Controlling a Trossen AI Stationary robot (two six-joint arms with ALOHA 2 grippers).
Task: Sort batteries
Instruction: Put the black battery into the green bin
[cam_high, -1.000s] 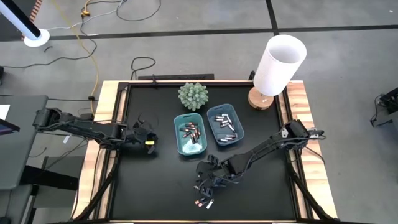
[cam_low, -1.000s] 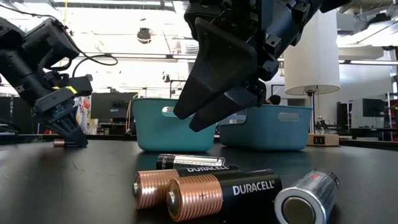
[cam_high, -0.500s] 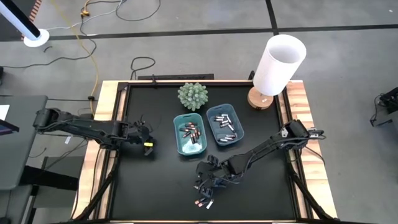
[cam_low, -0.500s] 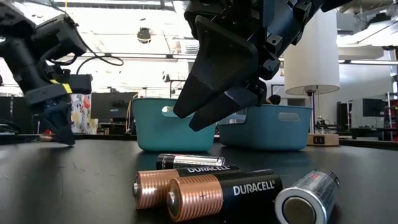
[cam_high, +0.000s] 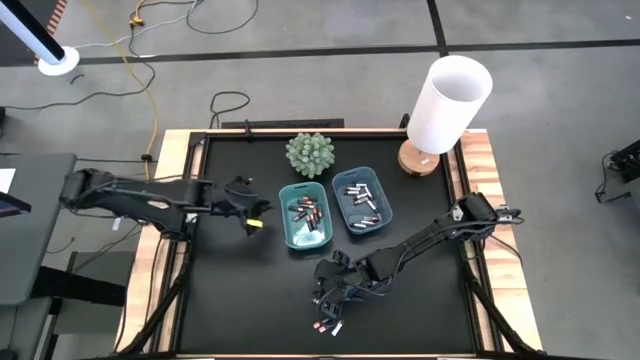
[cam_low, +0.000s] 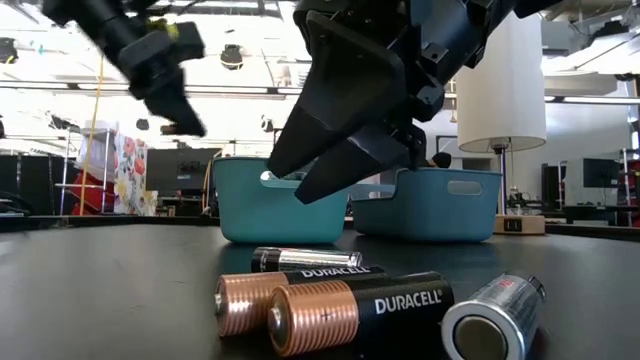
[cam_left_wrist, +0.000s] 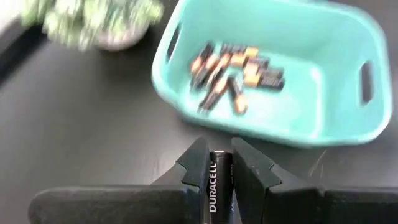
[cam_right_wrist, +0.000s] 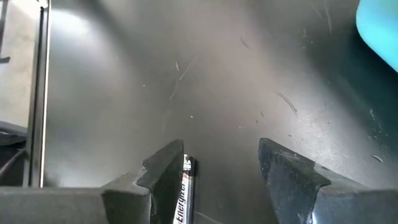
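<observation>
My left gripper (cam_high: 252, 222) hangs above the table just left of the left teal tray (cam_high: 306, 216) and is shut on a dark Duracell battery (cam_left_wrist: 219, 180). That tray (cam_left_wrist: 273, 74) holds several dark, copper-ended batteries (cam_left_wrist: 233, 70). The right teal tray (cam_high: 362, 200) holds silvery ones. My right gripper (cam_high: 325, 295) stands open low over the near middle of the table. A silvery battery (cam_right_wrist: 185, 186) lies on the table between its fingers. More loose batteries (cam_low: 330, 300) lie close by. My left gripper pinches the Duracell battery's black body (cam_left_wrist: 218, 169) between its two fingers. The battery lies along the fingers, which slant down toward the table's right. It is lifted clear of the table. My right gripper: the silvery battery lies close against one finger's inner side (cam_right_wrist: 171, 177); whether they touch I cannot tell.
A green plant (cam_high: 310, 153) stands behind the trays and a white lamp (cam_high: 447, 105) at the far right corner. A raised wooden rim (cam_high: 172, 190) borders the black table. Bare black surface lies left of the trays and near the front left.
My left gripper has risen from the table near its left edge and gone right, toward the left teal tray, rolling a little. The Duracell battery has come up with it, clear of the table. My right gripper has stayed in place but opened a little wider.
</observation>
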